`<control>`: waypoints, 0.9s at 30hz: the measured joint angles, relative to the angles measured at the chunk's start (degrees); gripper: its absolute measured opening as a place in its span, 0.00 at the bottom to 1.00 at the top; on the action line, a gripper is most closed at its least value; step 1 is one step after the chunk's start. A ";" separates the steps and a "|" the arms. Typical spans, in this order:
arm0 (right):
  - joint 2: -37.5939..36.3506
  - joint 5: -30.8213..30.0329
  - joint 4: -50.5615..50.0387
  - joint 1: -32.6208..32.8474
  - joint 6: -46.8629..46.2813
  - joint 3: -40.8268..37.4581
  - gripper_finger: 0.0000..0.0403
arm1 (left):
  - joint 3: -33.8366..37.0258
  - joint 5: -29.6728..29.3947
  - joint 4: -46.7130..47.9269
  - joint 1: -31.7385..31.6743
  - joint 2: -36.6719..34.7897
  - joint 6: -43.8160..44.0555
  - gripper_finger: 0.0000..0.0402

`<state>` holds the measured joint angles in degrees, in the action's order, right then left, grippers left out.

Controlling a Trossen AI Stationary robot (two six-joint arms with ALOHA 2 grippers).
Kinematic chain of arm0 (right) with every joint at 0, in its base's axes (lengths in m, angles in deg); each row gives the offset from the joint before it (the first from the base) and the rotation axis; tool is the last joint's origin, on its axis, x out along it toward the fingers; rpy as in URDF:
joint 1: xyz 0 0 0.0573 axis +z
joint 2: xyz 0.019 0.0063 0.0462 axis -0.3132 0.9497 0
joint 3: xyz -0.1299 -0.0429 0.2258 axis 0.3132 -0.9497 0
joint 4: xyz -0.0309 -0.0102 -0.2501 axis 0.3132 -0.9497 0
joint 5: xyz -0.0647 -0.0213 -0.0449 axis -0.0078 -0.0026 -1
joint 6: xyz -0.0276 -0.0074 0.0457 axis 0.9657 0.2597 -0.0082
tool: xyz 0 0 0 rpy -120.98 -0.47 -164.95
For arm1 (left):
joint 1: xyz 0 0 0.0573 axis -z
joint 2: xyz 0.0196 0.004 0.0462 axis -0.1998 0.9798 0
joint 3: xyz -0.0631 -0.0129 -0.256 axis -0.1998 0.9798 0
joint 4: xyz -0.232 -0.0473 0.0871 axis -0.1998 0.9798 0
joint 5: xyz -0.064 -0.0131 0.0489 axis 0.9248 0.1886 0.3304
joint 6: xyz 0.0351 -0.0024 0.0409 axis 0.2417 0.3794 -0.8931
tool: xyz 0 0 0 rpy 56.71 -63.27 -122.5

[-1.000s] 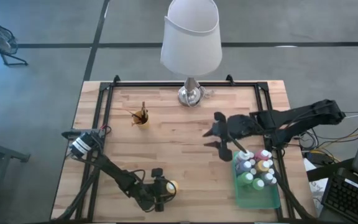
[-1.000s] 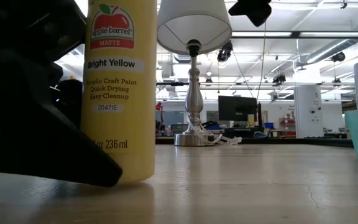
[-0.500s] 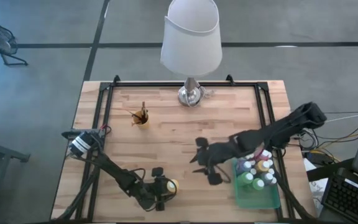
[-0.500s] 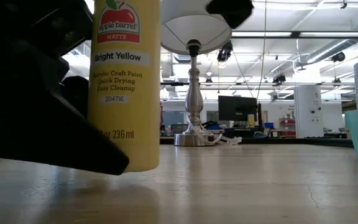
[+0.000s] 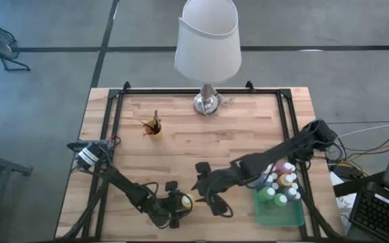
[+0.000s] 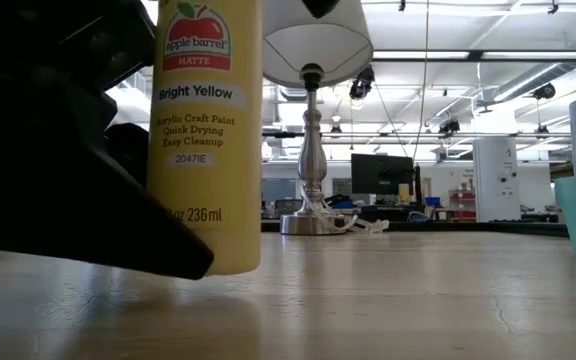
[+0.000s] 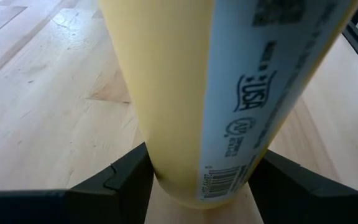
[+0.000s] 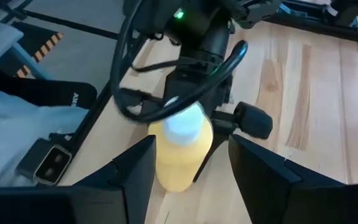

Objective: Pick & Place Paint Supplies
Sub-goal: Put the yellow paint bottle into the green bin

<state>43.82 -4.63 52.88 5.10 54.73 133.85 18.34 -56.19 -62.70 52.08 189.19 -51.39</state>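
- the yellow paint bottle (image 5: 185, 200) stands upright at the near edge of the worktop (image 5: 181, 145), white cap up, its long axis vertical; the low view shows it just clear of the wood or barely resting on it, i cannot tell which.
- the left pincer (image 5: 175, 204) grips this bottle low on its body, one dark finger on each side, as its own wrist view shows.
- the right pincer (image 5: 206, 191) is just beside the bottle, on the side towards the green tray (image 5: 279, 212); its fingers are spread, and in the right wrist view the bottle (image 8: 178, 149) lies straight ahead in the gap between them.
- so the coming move likely turns on a handover: the right pincer would close on the upper body or cap, above the left one's hold, and i judge the left arm must let go only after that.
- the tray sits at the right near corner and already holds a cluster of small white-capped bottles (image 5: 279, 183); a cup of paintbrushes (image 5: 153, 126) stands well apart, near the lamp (image 5: 207, 40).
- against the earlier high views, the right arm has swung from over the open worktop behind and left of the tray across to the yellow bottle, its fingers widening on the way; the left arm has hardly moved, and the bottle has shifted slightly in the low view.
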 joint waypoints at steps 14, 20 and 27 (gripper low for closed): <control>3.42 0.53 -0.10 0.84 -3.22 2.74 0.53 | 0.07 0.15 0.21 -0.29 0.00 -0.05 0.58; 3.62 0.39 0.20 1.05 -4.07 2.71 0.52 | 0.07 0.28 0.23 -0.66 0.00 -0.06 0.58; 4.16 -0.10 0.03 1.05 -2.45 2.65 0.57 | 0.09 1.93 0.07 -0.71 0.00 -0.04 0.58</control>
<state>47.98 -4.73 52.91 6.15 52.28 136.50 18.42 -54.26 -62.63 51.38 189.19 -51.42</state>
